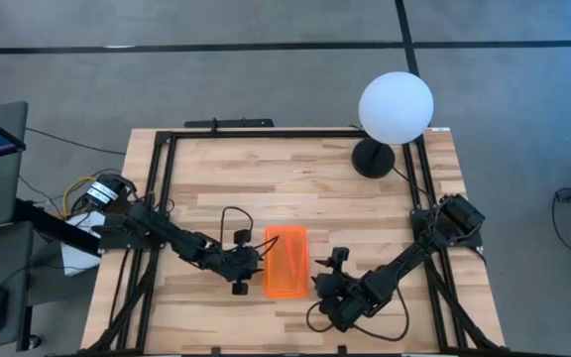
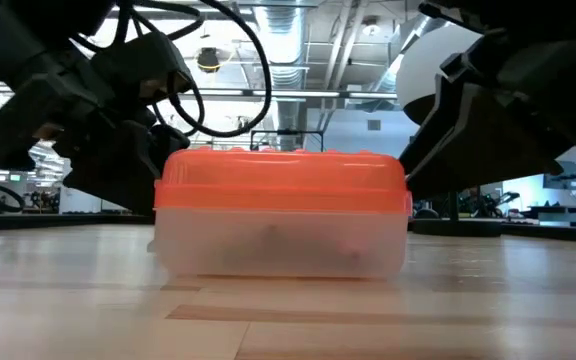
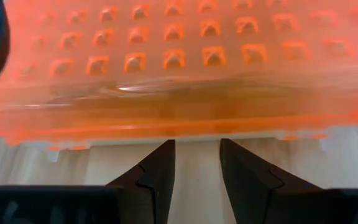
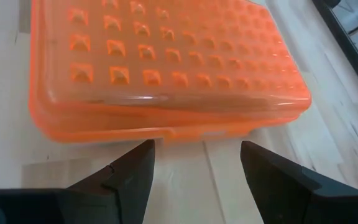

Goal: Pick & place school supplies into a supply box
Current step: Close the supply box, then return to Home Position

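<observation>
Two arms flank the supply box (image 1: 285,263), which sits lid-down-shut near the front middle of the wooden desk (image 1: 266,178). Orange lid closed over the clear base; low view shows vague shapes inside through the frosted wall, can't tell which supplies.

Left gripper (image 3: 196,163) is low at the box's left long side, fingers (image 3: 157,171) apart with a narrow gap, tips just short of the lid edge, holding nothing. Bare desk shows between them.

Right gripper (image 4: 197,165) is at the box's right side toward the front, fingers (image 4: 129,171) spread wider, also empty, tips near the lid seam but not touching.

White globe lamp (image 1: 396,104) on its black base stands at the back right corner, well apart from the box.
</observation>
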You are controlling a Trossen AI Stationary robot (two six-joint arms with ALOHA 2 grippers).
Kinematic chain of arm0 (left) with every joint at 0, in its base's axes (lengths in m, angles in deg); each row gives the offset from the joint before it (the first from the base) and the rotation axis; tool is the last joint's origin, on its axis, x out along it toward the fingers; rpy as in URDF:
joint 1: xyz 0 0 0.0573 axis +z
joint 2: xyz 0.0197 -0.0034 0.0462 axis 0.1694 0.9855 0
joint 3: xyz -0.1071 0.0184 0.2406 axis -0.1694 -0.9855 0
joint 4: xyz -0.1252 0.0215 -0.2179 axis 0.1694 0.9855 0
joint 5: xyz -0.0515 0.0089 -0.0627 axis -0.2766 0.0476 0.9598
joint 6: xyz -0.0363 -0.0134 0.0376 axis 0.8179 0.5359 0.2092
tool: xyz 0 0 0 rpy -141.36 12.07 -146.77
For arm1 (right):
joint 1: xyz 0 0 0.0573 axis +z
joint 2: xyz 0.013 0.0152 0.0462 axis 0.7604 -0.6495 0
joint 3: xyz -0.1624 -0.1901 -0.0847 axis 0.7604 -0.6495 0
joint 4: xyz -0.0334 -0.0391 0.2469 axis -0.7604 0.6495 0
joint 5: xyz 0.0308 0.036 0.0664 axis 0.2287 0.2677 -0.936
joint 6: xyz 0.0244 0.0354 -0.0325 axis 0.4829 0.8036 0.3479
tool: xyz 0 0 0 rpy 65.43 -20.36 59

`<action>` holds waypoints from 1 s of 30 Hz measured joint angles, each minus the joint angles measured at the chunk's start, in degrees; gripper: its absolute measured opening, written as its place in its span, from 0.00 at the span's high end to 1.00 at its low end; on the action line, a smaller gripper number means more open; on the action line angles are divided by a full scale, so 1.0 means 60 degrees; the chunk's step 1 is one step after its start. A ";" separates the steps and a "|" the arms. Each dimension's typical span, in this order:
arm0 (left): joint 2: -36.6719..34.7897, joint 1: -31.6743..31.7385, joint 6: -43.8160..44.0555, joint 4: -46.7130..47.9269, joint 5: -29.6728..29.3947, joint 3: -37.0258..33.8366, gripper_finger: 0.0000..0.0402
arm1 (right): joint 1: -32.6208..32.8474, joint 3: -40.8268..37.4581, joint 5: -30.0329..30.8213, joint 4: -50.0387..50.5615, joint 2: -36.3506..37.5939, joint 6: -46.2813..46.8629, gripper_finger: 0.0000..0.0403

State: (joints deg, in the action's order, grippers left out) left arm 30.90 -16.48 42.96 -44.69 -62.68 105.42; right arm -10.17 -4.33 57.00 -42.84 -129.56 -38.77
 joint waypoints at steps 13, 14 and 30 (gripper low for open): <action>-0.1198 -0.0019 0.0406 0.2701 -0.1364 0.0007 0.69 | 0.0080 0.0007 0.0346 0.1868 0.0037 0.0656 0.42; -0.1580 -0.0089 0.0352 0.2890 -0.1600 0.0007 0.69 | 0.0123 0.0004 0.0509 0.2156 0.0117 0.0660 0.42; -0.7965 -0.1323 -0.5446 0.1479 -0.3601 0.0011 0.69 | -0.1142 0.0007 0.0236 0.1103 0.4550 -0.5531 0.42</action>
State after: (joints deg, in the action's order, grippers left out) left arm -16.89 -24.42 10.28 -35.81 -84.28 105.48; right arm -17.02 -4.29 58.42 -36.22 -102.26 -71.95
